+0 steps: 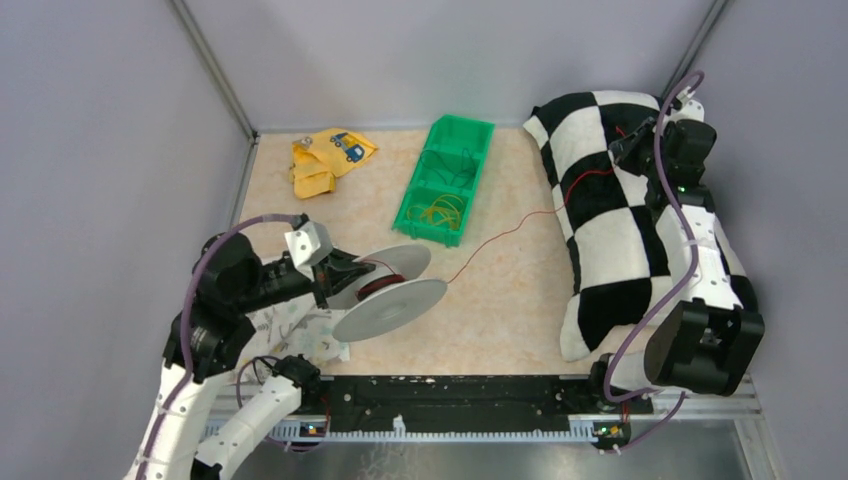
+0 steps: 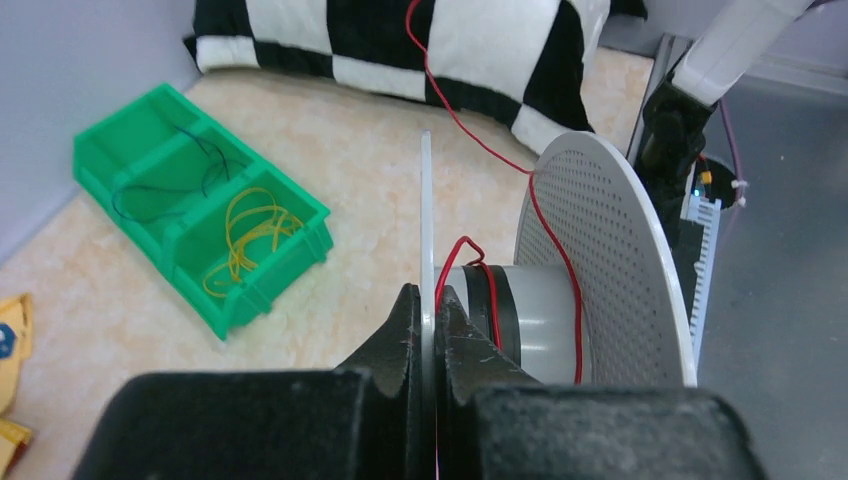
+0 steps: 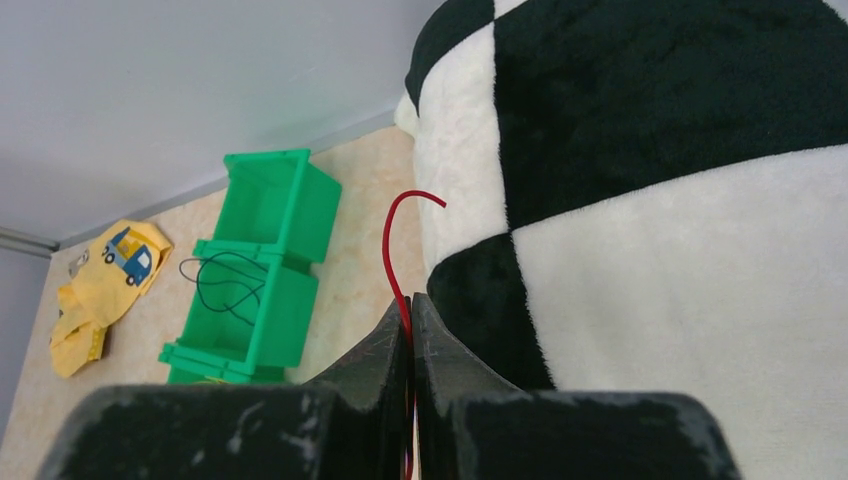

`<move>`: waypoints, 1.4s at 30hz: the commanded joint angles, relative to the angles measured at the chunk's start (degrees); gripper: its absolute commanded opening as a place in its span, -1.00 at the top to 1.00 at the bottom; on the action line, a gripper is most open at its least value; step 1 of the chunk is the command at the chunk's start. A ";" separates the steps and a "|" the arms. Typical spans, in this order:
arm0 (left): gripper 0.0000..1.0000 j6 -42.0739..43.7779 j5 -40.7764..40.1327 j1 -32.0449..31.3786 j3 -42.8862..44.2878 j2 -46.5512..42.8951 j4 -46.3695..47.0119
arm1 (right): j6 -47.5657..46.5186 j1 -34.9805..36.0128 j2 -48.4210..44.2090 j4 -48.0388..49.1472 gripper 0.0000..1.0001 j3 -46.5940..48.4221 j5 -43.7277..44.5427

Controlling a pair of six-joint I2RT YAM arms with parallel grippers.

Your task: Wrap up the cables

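Spool [image 1: 392,304] flange is pinched by left end effector [image 2: 428,303] at near-left of tabletop [image 1: 505,315]. Red wire [image 3: 390,250] is strung btwn spool core & checked pillow [image 1: 612,232] at right, where it's pinched by right end effector [image 3: 410,306].

This seems to be a robotics lab, a small test cell. Plain grey panels [image 1: 100,150], joined by metal corner posts [image 1: 212,65], close the beige worktop [image 1: 500,300] on three sides. Both arms are bolted to a black rail [image 1: 450,395] at its near edge. A green parts bin [image 1: 425,230] stands between the left hand [image 1: 347,273] and the right hand [image 1: 623,140].
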 commanded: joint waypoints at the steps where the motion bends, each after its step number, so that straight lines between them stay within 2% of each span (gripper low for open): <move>1: 1.00 -5.11 2.05 -0.16 7.21 -1.32 10.90 | -0.90 0.15 -0.04 2.98 1.00 -0.28 -0.54; 9: 1.00 -9.30 -1.94 -0.38 16.34 0.03 12.76 | -0.82 0.15 0.16 2.79 1.00 0.06 -0.71; 17: 1.00 -12.84 -14.88 -2.19 17.34 -0.56 15.79 | -0.95 0.11 0.61 2.95 1.00 -0.26 -0.64; 19: 1.00 -14.65 -22.03 -3.09 18.19 -0.04 15.99 | -1.42 0.15 0.68 2.89 1.00 -0.24 -0.62; 21: 1.00 -17.56 -32.56 -3.86 19.45 0.44 16.04 | -2.18 0.15 0.67 2.57 1.00 -0.10 -0.08; 25: 1.00 -23.22 -45.47 -6.68 21.13 1.11 18.19 | -2.76 0.14 0.44 2.32 1.00 -0.19 -0.70; 29: 1.00 -32.34 -60.34 -10.38 22.89 2.65 16.86 | -2.35 0.31 -0.53 2.08 1.00 -0.69 -2.40; 31: 1.00 -38.34 -70.97 -11.72 23.14 3.30 14.61 | -3.25 0.99 -1.97 1.02 1.00 -0.74 -2.63; 37: 1.00 -50.36 -86.66 -13.12 19.45 3.12 11.44 | -11.73 10.76 -8.80 -5.60 1.00 -0.67 4.11; 42: 1.00 -52.43 -97.93 -14.39 21.96 3.32 8.81 | -14.64 17.34 -15.72 -10.40 1.00 -4.15 8.44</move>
